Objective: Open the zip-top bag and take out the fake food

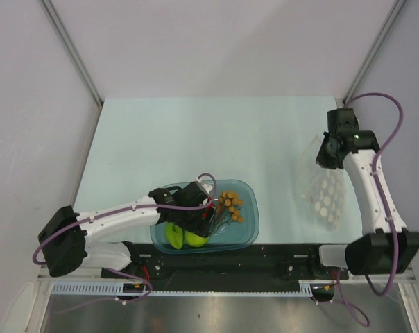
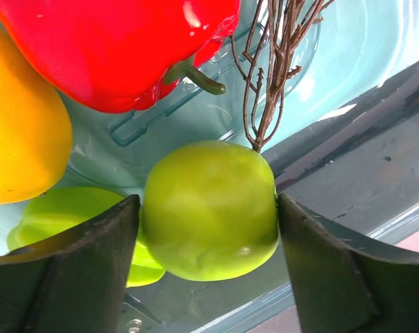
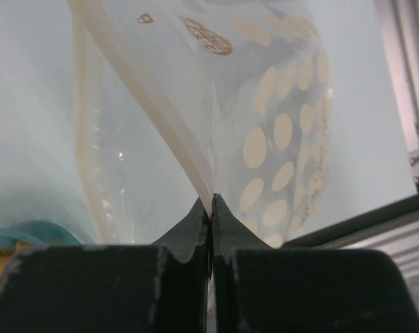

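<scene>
The teal tub [image 1: 248, 222] holds the fake food: a bunch of orange-brown balls [image 1: 230, 202] on dark stems [image 2: 268, 76], a red piece [image 2: 119, 48], an orange-yellow fruit [image 2: 19, 125] and two yellow-green fruits. My left gripper [image 1: 194, 225] reaches into the tub's near side. Its fingers [image 2: 78, 270] press on both sides of one yellow-green fruit [image 2: 209, 229]; the other green fruit [image 2: 64, 215] lies to the left of it. My right gripper [image 1: 325, 161] is at the right, shut on the edge of the dotted zip-top bag [image 1: 324, 198], which hangs open and looks empty in the right wrist view [image 3: 279, 132].
The black mounting rail [image 1: 265, 260] runs along the table's near edge just in front of the tub. The tub's corner shows in the right wrist view [image 3: 29, 232]. Pale green table surface [image 1: 195, 139] lies beyond the tub.
</scene>
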